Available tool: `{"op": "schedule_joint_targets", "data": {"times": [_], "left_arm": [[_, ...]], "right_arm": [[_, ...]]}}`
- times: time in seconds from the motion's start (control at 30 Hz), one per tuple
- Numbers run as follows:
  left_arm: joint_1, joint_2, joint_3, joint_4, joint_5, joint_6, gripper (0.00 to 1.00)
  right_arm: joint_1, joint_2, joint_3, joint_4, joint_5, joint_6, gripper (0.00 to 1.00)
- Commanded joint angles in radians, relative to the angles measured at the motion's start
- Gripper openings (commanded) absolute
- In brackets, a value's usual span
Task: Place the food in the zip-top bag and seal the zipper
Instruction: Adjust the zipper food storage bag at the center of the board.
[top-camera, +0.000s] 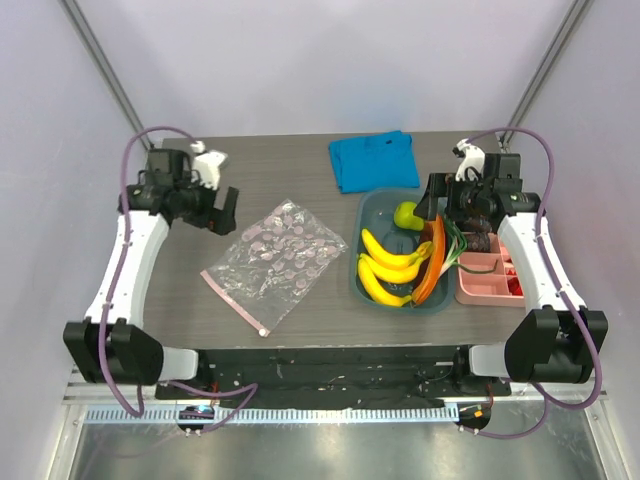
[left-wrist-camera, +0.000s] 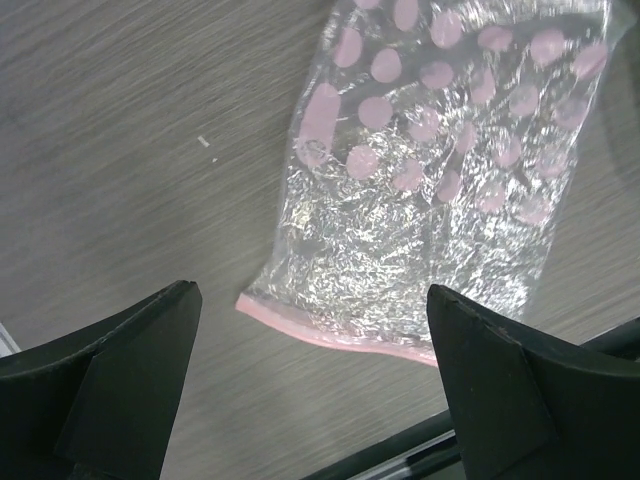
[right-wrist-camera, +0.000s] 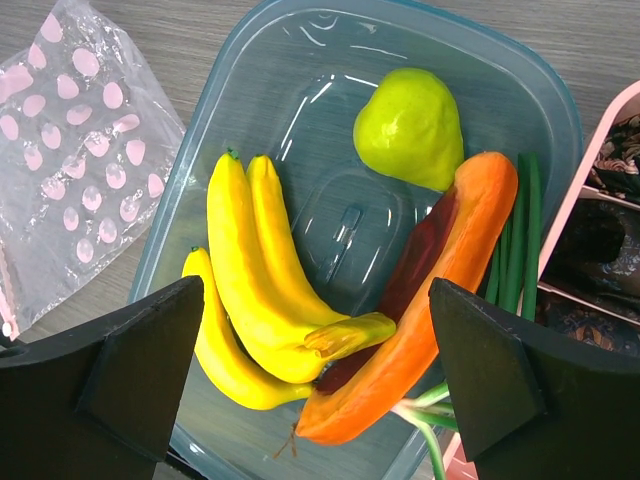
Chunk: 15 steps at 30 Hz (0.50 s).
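Zip-top bag: lay flat left of centre, zipper at its near end. Food, namely banana bunch, pepper, pear and green onion: sat in teal tub, right of the bag. Left gripper, right gripper: both stood wide, holding nothing

On one table: one bag, one tub, one cloth and one pink tray. In the tub were one bunch of three bananas, one pepper, one pear and one onion (its green stalks overlapped too closely to count). The arms numbered two: a left arm and a right arm.
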Motion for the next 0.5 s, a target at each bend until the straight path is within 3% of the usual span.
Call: {"op": "schedule_joint_targets", "data": {"times": [0.0, 0.17, 0.47], "left_arm": [[-0.142, 0.115, 0.060, -0.001, -0.133, 0.203, 1.00], [-0.224, 0.287, 0.133, -0.028, -0.142, 0.314, 1.00], [-0.251, 0.591, 0.256, -0.019, -0.171, 0.391, 1.00]], "right_arm": [[-0.001, -0.023, -0.008, 0.043, -0.018, -0.010, 0.99], [0.000, -0.018, -0.014, 0.041, -0.015, -0.013, 1.00], [0.000, 0.008, -0.006, 0.038, -0.007, -0.020, 1.00]]}}
